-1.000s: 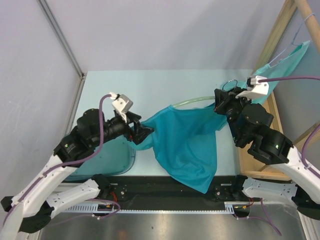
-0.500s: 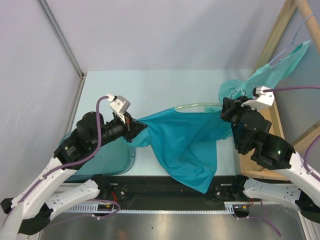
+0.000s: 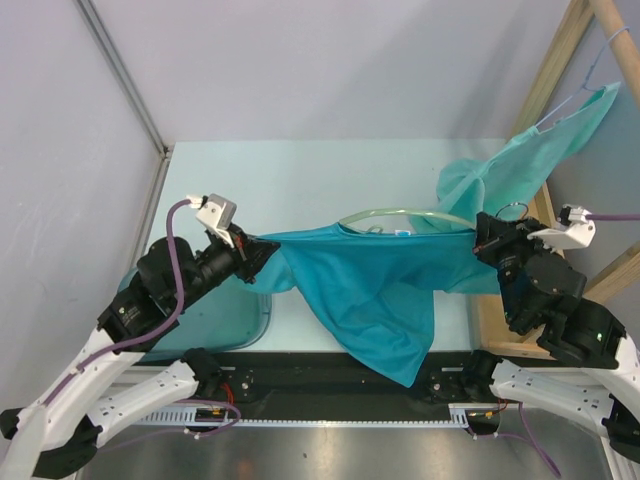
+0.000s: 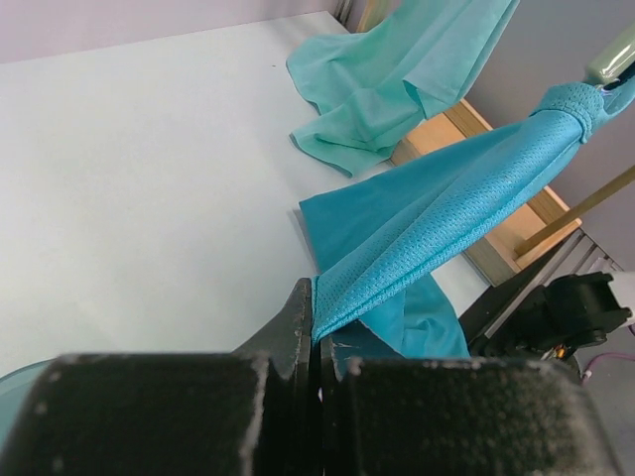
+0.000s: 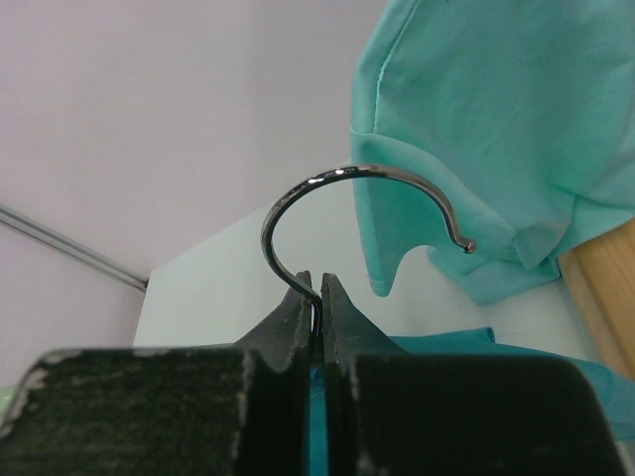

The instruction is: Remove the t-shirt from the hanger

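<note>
left claw (image 3: 258, 250) grips t-shirt (image 3: 370, 290), right claw (image 3: 484, 236) hanger (image 3: 420, 211); neck label (image 3: 401, 233) unreadable

Table (image 3: 300, 190), pale, flat, with its load.
Mint garment (image 3: 480, 180) pooled at the far right corner; t-shirt (image 3: 370, 290), teal, with its lower folds on the middle and its hem over the near edge; clear tinted tray (image 3: 240, 320) at near left; wooden rack base (image 3: 500, 330) along the right edge.
</note>
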{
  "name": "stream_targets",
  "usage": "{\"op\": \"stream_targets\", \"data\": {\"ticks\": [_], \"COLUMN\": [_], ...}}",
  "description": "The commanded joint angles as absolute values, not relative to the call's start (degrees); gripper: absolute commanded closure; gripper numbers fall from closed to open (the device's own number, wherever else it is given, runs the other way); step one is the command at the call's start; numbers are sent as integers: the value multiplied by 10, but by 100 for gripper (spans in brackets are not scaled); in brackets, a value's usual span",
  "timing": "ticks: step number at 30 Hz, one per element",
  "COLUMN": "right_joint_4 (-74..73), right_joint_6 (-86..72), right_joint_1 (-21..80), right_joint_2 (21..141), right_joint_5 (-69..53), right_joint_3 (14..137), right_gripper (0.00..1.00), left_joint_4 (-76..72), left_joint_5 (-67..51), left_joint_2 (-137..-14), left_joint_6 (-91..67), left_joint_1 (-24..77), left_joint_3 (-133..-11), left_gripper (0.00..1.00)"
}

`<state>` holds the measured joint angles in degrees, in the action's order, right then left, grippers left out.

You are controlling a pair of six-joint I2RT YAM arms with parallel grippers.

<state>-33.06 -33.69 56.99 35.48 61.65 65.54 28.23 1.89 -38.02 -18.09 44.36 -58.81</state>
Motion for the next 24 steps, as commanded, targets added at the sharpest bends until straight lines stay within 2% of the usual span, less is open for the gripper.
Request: {"op": "stream_targets", "data": {"ticks": [1,8,14,24], "right_joint_4": [-353,-381,-357,-196], "right_joint_6": [-376,-414,-424,-437], "right_joint_1": [560,559,559,558], "right_joint_2": [335,328,339,387], "right_joint_5": [685,678,636,491], "right_joint_3": [651,654,657,621], "right_gripper": [100,100,100,100], "left_joint_4": [260,252,259,200], "left_joint_5": [59,36,-32,-153], "left_joint_2": [-375,-377,-424,-531], "left_joint_6": [-192,-193,-197,-248], "left_joint_1": [439,439,439,439], "left_joint_3": [-586,-579,-587,-592], "left_gripper": [100,100,100,100]}}
